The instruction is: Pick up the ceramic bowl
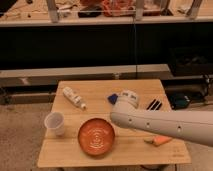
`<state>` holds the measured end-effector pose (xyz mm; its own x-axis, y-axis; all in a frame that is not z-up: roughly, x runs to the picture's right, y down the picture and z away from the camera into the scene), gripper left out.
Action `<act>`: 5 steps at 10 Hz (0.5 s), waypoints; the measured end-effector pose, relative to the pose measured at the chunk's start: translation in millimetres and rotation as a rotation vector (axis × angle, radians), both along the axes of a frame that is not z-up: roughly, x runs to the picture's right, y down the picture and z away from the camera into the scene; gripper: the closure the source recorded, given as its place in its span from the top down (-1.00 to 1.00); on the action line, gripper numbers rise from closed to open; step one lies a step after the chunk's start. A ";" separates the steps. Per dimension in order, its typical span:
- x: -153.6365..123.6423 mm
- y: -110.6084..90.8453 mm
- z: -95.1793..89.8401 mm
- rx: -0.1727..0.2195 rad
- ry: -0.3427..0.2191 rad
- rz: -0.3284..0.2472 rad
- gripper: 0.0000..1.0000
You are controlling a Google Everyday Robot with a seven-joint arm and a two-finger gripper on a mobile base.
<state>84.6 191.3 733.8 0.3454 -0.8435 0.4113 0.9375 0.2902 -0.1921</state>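
Evidently the gripper hangs over the bench near the bowl's far side, likely staging a descent onto its rim. Open or closed, I cannot tell.

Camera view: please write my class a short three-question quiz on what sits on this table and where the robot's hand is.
1. Fill in: the ceramic bowl sits near the table's ___ edge.
2. Where is the hand? A) over the table's right side, beyond the white arm B) inside the bowl C) on the floor
3. True or false: a white cup stands left of the bowl.
Key: 1 front; 2 A; 3 true.
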 end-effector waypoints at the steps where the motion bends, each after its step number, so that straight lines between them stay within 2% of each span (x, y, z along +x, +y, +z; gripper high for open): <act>1: -3.3 3.6 3.7 -0.010 -0.011 -0.009 0.60; 5: -10.3 18.7 19.3 -0.037 -0.037 -0.025 0.60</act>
<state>74.4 210.0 753.2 0.3085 -0.8356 0.4546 0.9510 0.2601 -0.1671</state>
